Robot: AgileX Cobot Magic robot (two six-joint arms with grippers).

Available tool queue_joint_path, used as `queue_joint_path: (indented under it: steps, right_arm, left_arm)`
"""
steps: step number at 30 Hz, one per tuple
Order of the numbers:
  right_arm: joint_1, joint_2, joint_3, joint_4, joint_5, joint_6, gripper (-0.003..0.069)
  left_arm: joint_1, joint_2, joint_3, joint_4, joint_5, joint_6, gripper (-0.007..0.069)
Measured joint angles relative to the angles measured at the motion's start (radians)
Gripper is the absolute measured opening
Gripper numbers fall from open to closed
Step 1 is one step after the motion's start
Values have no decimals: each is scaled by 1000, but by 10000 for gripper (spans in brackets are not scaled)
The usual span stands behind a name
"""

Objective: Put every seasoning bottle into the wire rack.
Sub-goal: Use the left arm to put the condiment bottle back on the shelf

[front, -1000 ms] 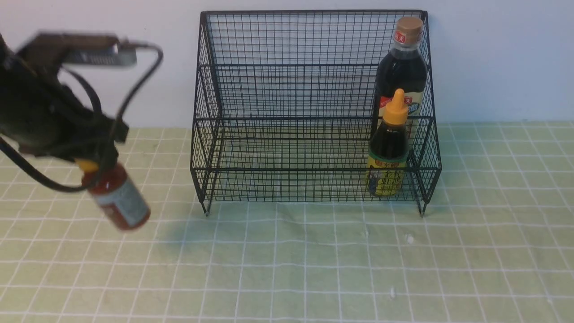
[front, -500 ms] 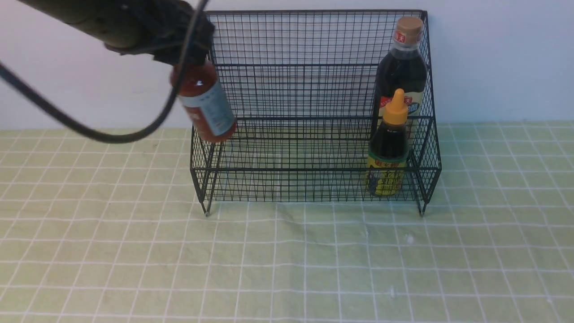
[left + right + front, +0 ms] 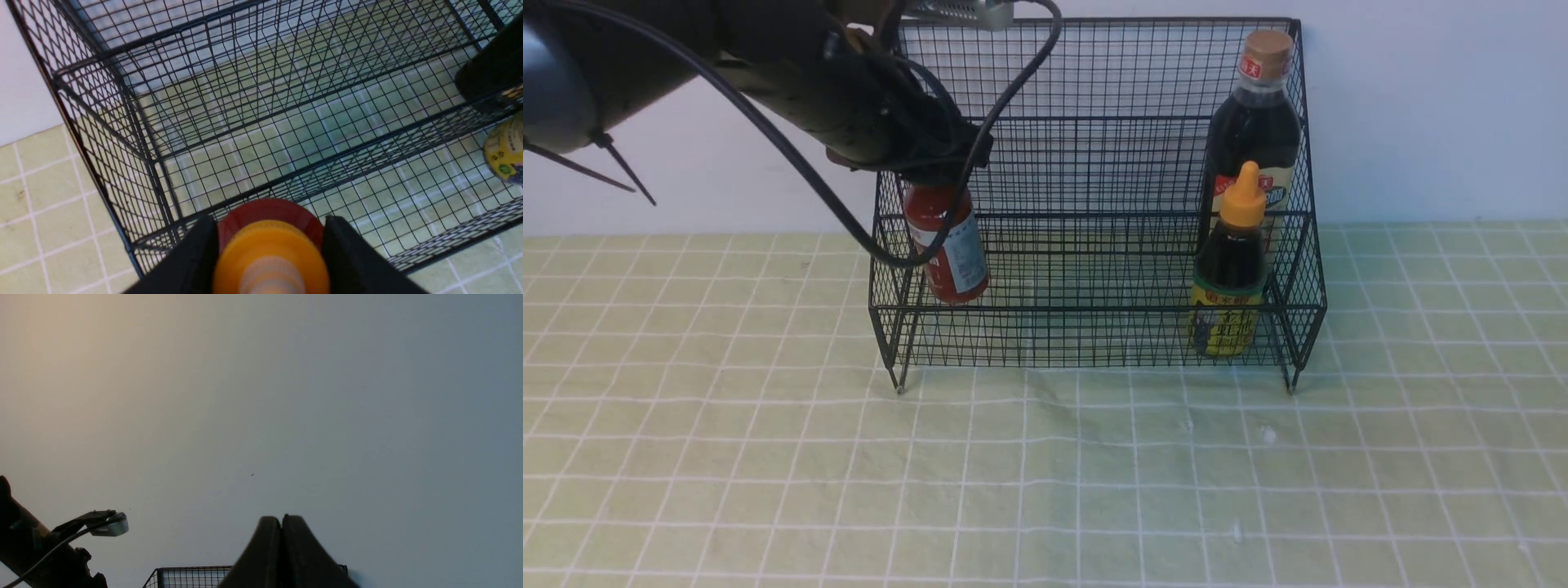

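Note:
My left gripper (image 3: 935, 175) is shut on the red-sauce bottle (image 3: 946, 245) at its neck and holds it slightly tilted over the left end of the wire rack (image 3: 1094, 106), above the lower front tier. In the left wrist view the bottle's orange nozzle cap (image 3: 270, 261) sits between the black fingers (image 3: 192, 261). The small dark bottle with yellow label (image 3: 1230, 269) stands in the front tier at the right end. The tall dark bottle with tan cap (image 3: 1255, 122) stands behind it on the upper tier. My right gripper (image 3: 281, 519) is shut and empty, raised toward the wall.
A green grid-patterned mat (image 3: 1045, 474) covers the table in front of the rack. A pale wall (image 3: 1421, 106) stands right behind the rack. The left arm's cable (image 3: 849, 220) hangs beside the rack's left side.
My left gripper has carried the red-sauce bottle from the mat at the left, up and rightward, then down into the left end of the rack.

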Motion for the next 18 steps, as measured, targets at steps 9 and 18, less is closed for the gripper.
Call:
queue_joint_path:
  steps: [9,18]
  right_arm:
    - [0,0,0,0,0,-1,-15]
    - [0,0,0,0,0,-1,-15]
  left_arm:
    - [0,49,0,1,-20,0,290]
    - [0,120,0,23,-9,0,290]
